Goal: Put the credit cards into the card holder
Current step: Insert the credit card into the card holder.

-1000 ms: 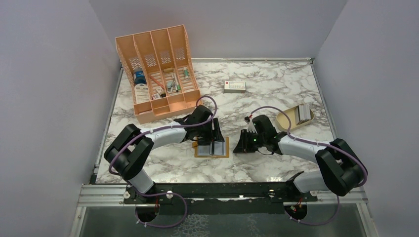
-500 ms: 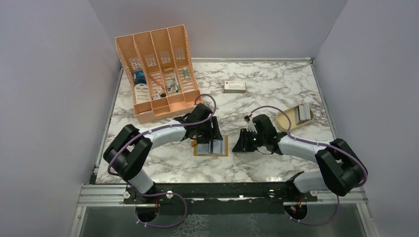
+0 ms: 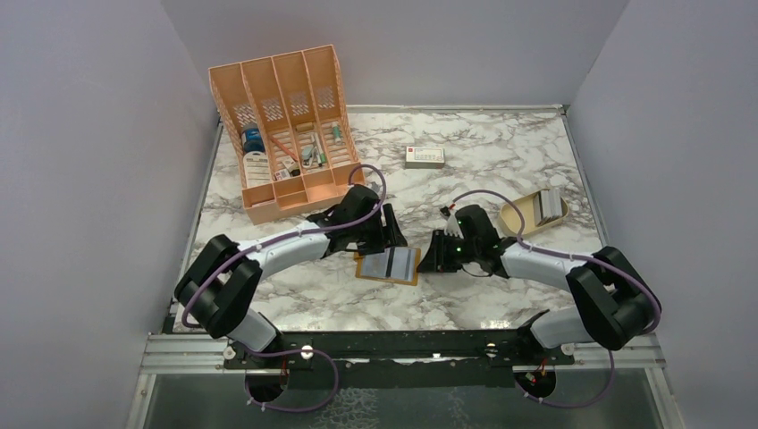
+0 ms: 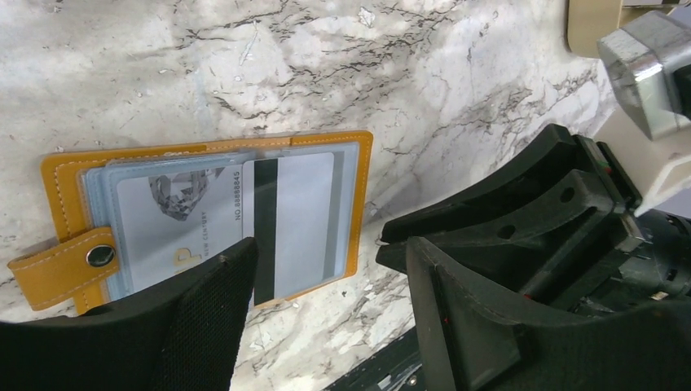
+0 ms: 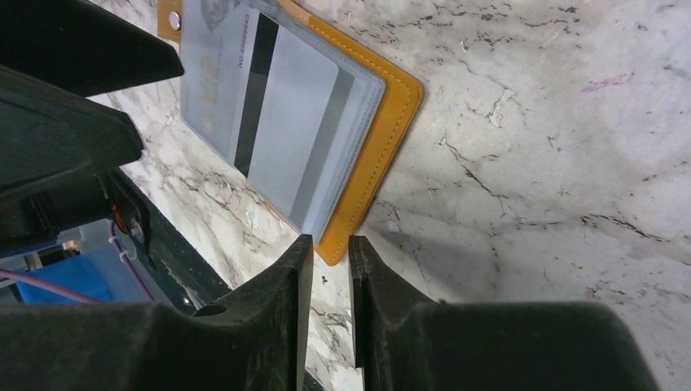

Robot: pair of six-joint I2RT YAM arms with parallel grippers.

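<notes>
Lying open on the marble, the mustard-orange leather card holder (image 4: 208,216) shows a grey striped card (image 4: 297,221) pocketed; left gripper (image 4: 326,269) gapes empty, right gripper (image 5: 330,269) nearly closed, empty, probably nudging.

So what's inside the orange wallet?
The open card holder shows clear grey-blue pockets. One holds a silver card with a diamond picture, and over it lies another card with a black stripe. Any cards underneath are covered, so I cannot tell.

- We see the card holder (image 4: 358,195) as mustard leather-look, stitched, with a metal stud.
- Its sleeves look like glossy clear plastic.
- The table (image 3: 483,170) looks like smooth marble-patterned laminate.
</notes>
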